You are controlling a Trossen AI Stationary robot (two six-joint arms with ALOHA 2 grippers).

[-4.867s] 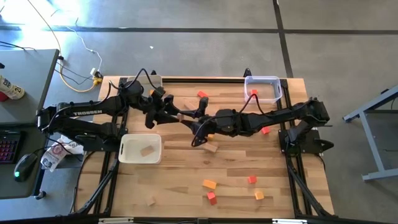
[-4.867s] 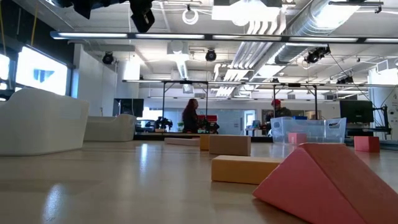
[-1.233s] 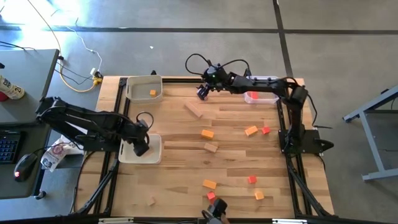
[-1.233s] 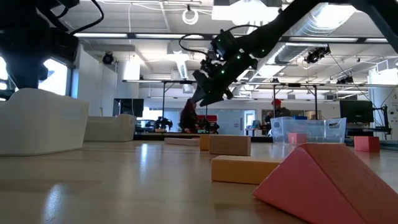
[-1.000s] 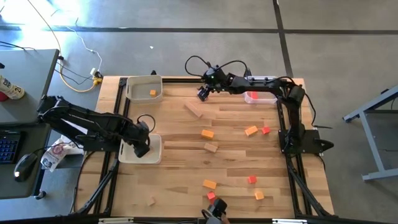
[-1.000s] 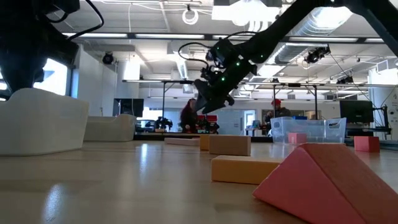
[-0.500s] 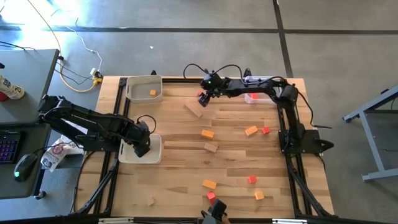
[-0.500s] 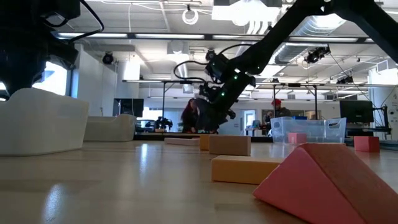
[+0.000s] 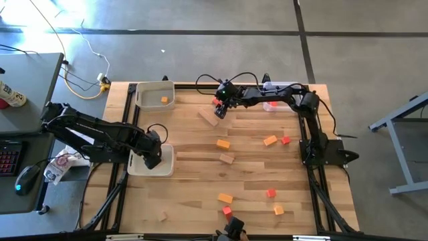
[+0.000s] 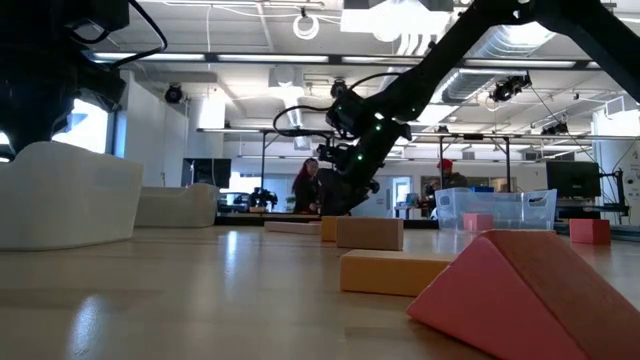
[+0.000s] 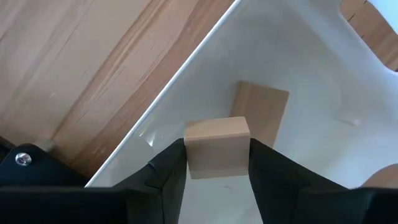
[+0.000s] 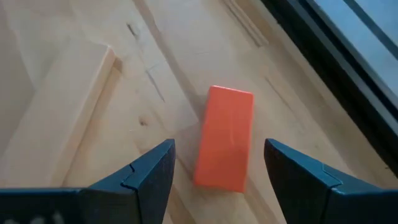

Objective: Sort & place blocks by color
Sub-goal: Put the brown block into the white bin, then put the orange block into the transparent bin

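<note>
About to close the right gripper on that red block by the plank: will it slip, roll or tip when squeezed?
Probably not roll: the red block has flat faces and lies on a long side. It looks like rigid painted wood, so it should not deform. The right gripper, open, straddles it slightly askew, so the block may twist a little before seating. The smooth paint could be slightly slippery.

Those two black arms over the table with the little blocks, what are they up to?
They are sorting wooden blocks by colour into bins. The left gripper is over the white bin at the table's left edge, with a plain wood cube between its fingers above a plain block already inside. The right gripper is open and reaches down around a red block lying on the table near the far edge. More blocks lie scattered.
</note>
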